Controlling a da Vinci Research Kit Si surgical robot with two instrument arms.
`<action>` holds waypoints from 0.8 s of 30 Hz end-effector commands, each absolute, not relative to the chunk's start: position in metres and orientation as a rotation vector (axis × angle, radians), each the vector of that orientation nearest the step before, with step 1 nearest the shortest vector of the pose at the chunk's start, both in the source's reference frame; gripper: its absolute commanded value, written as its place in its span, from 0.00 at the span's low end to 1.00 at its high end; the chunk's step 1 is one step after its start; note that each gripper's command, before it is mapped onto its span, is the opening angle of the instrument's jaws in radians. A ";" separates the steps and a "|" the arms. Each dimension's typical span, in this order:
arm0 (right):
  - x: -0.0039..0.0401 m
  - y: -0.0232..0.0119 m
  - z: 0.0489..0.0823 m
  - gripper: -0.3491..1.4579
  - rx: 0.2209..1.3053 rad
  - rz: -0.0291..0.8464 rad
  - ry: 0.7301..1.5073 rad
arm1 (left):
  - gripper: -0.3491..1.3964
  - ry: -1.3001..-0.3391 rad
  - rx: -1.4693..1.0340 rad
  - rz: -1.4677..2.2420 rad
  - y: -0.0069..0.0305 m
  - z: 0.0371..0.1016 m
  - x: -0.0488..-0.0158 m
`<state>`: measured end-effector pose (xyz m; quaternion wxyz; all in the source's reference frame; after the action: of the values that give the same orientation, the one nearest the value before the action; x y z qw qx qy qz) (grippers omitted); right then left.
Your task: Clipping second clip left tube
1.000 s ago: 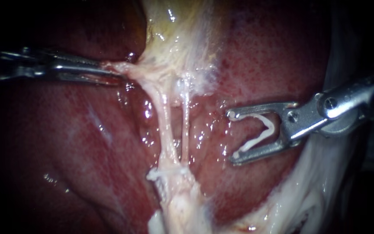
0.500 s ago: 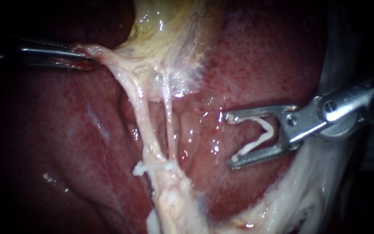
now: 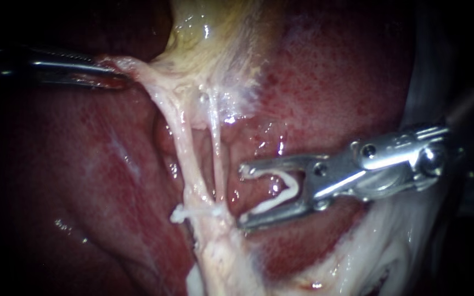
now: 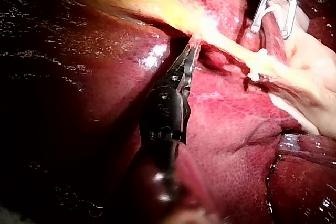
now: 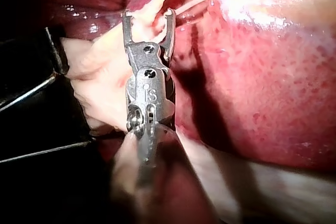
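Right instrument: end effector spread wide, V clip seated against both halves. Tips just beside right tube, short of left tube, nearer than 0.5 s ago. Bare liver above shaft. Left instrument: end effector clamped on gallbladder tissue, tubes taut. 1 placed clip at tubes' lower end.
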<state>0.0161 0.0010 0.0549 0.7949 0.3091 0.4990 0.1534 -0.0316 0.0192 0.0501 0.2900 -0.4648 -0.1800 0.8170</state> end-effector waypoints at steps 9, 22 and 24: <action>0.0187 0.0000 0.0572 0.47 0.733 0.389 1.082 | 0.00 -0.479 -1.239 2.179 0.0192 0.0502 -0.0317; 0.0190 -0.0001 0.0613 0.47 0.791 0.452 1.065 | 0.00 -0.477 -1.238 2.179 0.0191 0.0502 -0.0319; 0.0192 -0.0002 0.0618 0.47 0.803 0.452 1.062 | 0.00 -0.477 -1.238 2.179 0.0191 0.0502 -0.0319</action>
<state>0.0191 -0.0002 0.0621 0.7621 0.3720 0.4876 0.2075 -0.0319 0.0191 0.0502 0.2910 -0.4642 -0.1789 0.8172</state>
